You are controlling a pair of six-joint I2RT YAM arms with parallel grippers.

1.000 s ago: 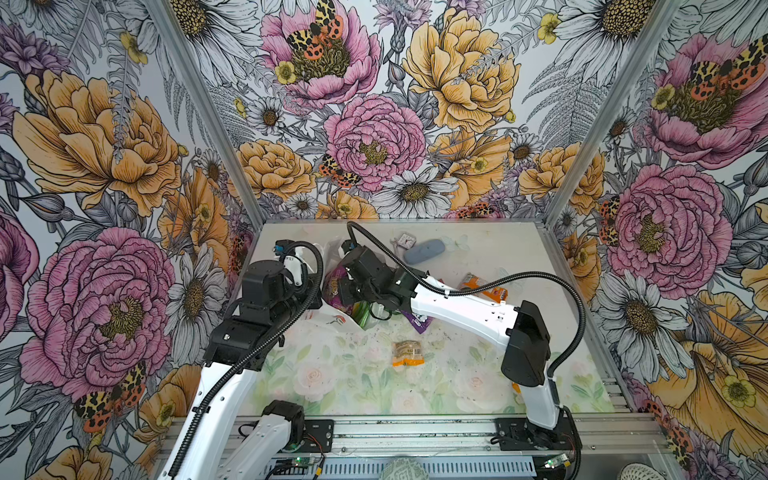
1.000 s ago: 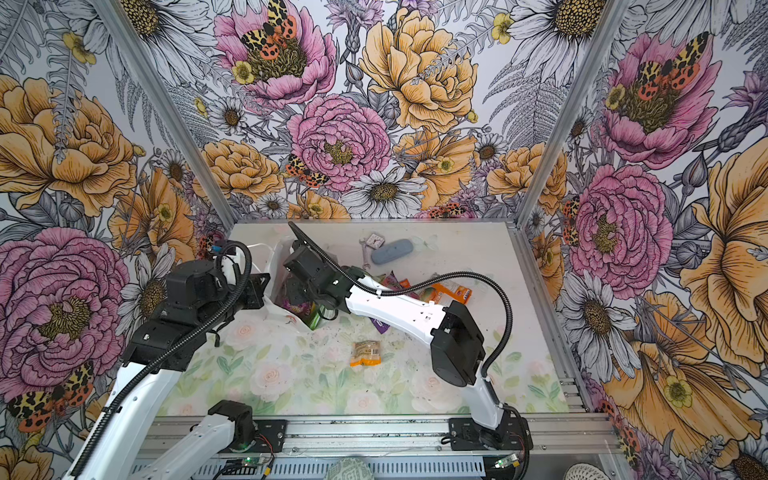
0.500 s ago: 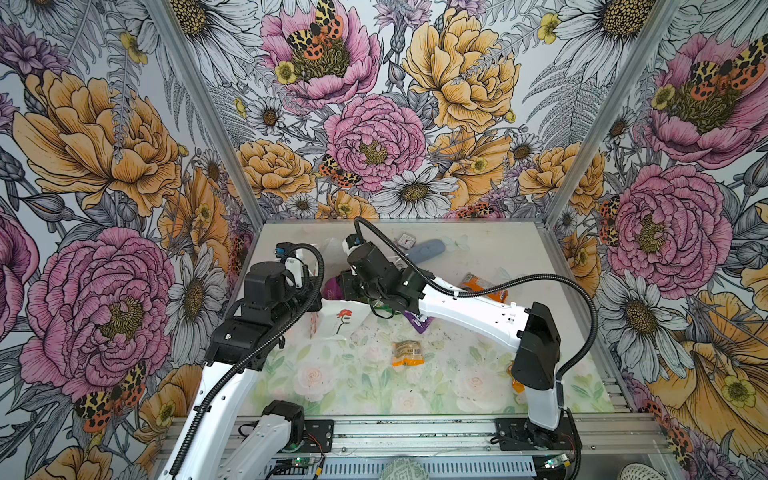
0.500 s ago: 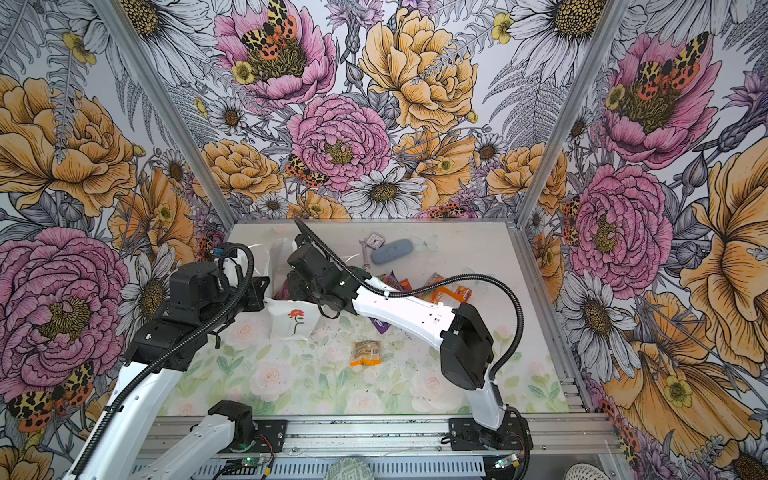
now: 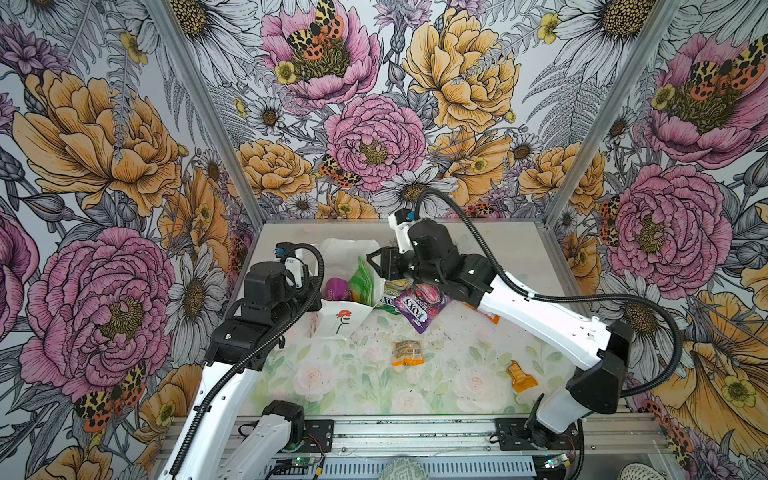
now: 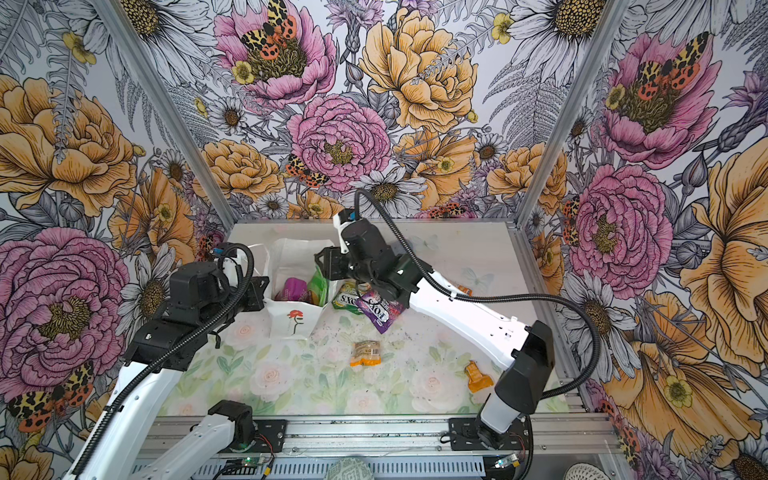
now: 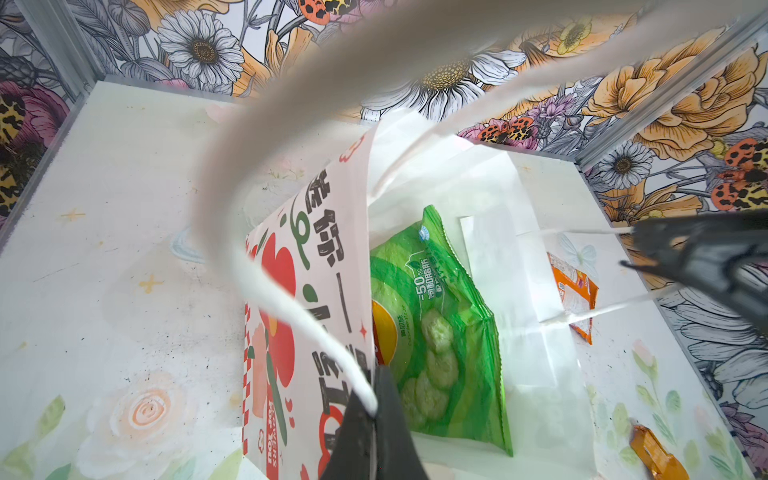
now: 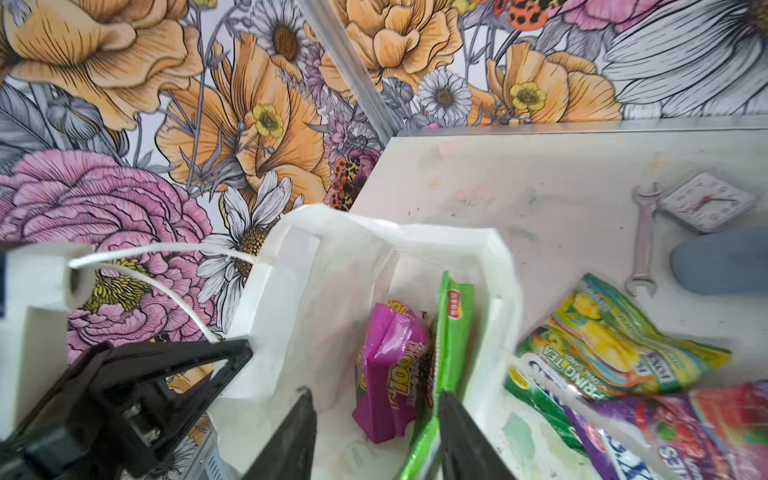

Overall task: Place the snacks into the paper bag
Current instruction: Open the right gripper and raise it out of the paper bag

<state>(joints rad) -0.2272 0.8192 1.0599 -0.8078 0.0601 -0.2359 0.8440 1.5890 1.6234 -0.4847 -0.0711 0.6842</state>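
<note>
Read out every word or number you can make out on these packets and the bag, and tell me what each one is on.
"FOXS": purple candy bag.
"-50%": green chip bag.
"PRING TEA", its start hidden: green candy bag.
Paper bag side: Chinese characters I cannot make out.
Purple packet lettering: too blurred.

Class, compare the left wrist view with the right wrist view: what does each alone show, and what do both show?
Left wrist only: the red print on the paper bag and two orange packets. Right wrist only: the purple packet inside the bag, Fox's bags, wrench, clock, grey case. Both: the green chip bag inside the white bag.
</note>
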